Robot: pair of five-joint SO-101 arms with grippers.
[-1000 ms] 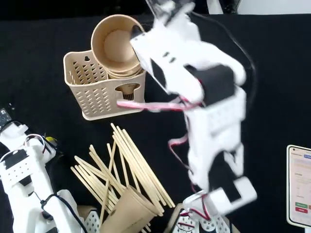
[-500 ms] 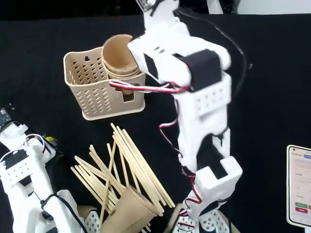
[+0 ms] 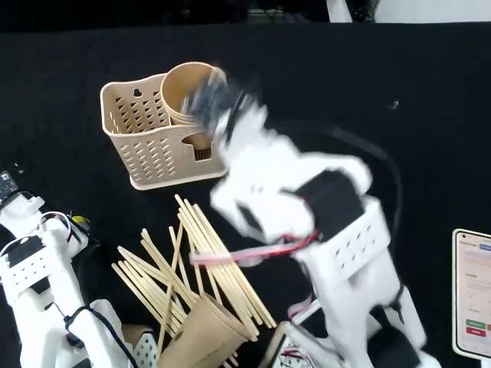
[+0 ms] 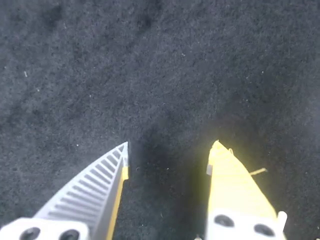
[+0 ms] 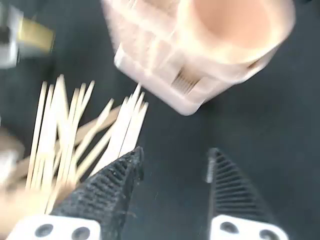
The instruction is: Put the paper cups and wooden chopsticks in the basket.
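The setting appeared to be a robotics test station. A bench (image 3: 430, 115) draped in black cloth carried two white plastic arms, the left arm (image 3: 38, 284) at a near corner and the right arm (image 3: 307, 207) mid-bench, with exposed red wiring (image 3: 245, 253). A lit phone (image 3: 472, 291) lay at one edge.

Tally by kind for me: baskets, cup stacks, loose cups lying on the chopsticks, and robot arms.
basket: 1
stack of paper cups in the basket: 1
paper cup lying on the wooden chopsticks: 1
robot arms: 2, left arm and right arm
Total: 5
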